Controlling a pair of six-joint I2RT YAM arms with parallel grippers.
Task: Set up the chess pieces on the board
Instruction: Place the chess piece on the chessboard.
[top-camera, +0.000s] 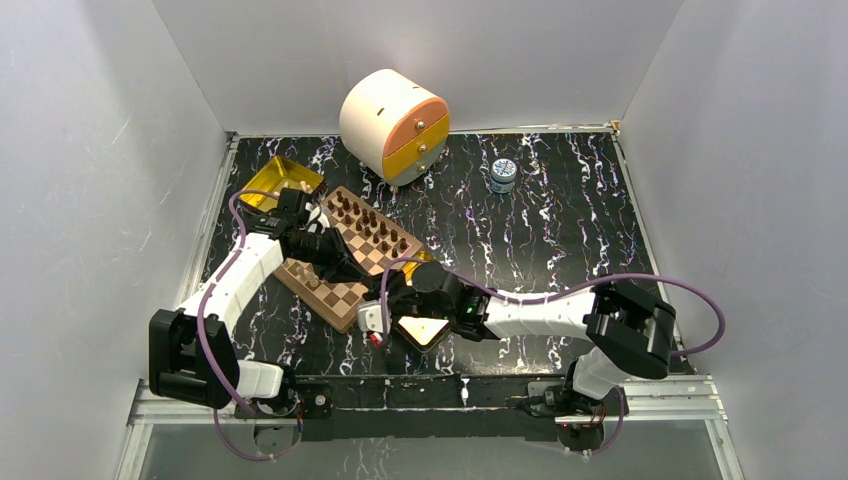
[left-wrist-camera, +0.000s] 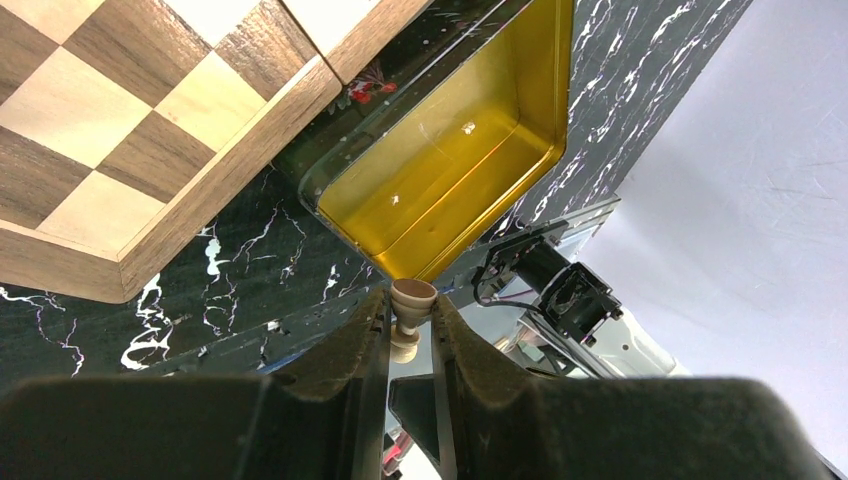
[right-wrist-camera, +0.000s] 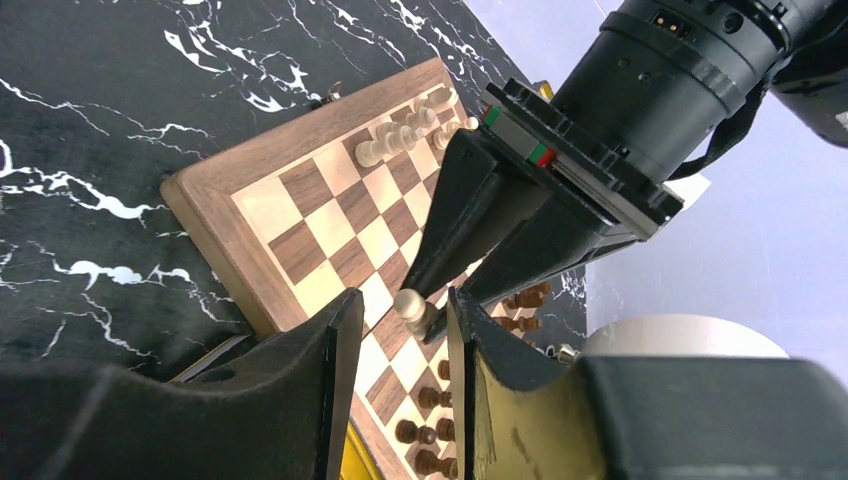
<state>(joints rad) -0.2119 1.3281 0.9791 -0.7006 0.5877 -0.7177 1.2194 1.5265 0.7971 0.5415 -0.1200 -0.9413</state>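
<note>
Black marble table (top-camera: 560, 240): dark rows (top-camera: 375, 225) stand along the board's (top-camera: 345, 298) far-right edge, with few tan ones (right-wrist-camera: 400, 135) opposite. Left gripper (left-wrist-camera: 410, 300) pinches a tan piece (right-wrist-camera: 408, 303) over the near corner; right gripper's (right-wrist-camera: 400, 300) jaws flank it, apart.

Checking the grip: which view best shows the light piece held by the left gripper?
Left wrist: the light piece sits close up between the left gripper's fingers. Right wrist shows it partly, at that gripper's tips. The top view hides it among the arms.
</note>
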